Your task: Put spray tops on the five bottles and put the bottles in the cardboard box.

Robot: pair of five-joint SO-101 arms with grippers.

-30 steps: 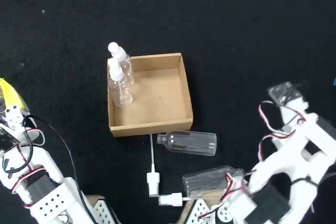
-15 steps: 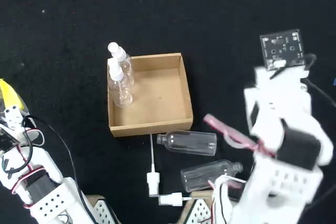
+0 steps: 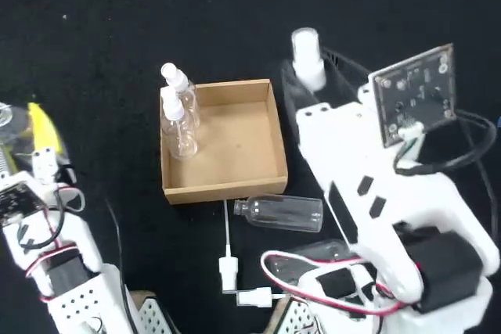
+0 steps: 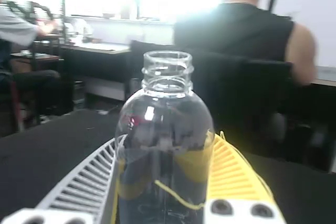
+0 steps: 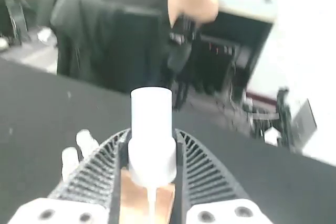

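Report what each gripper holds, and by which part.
Left gripper: an uncapped clear bottle, by its body. Right gripper: a white spray top, by its collar.

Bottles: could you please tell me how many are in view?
5. Two topped bottles stand at the cardboard box's left wall; one bottle lies in front of the box, another partly hidden under the right arm; the left claw holds one.

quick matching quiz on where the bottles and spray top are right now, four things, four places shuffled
1 capped bottles
2 bare bottle nearest the cardboard box
3 upright open bottle
4 raised spray top

a gripped in the left hand
b lying on the table
c gripped in the right hand
d in a corner of the box

Pairs: 1-d, 2-b, 3-a, 4-c
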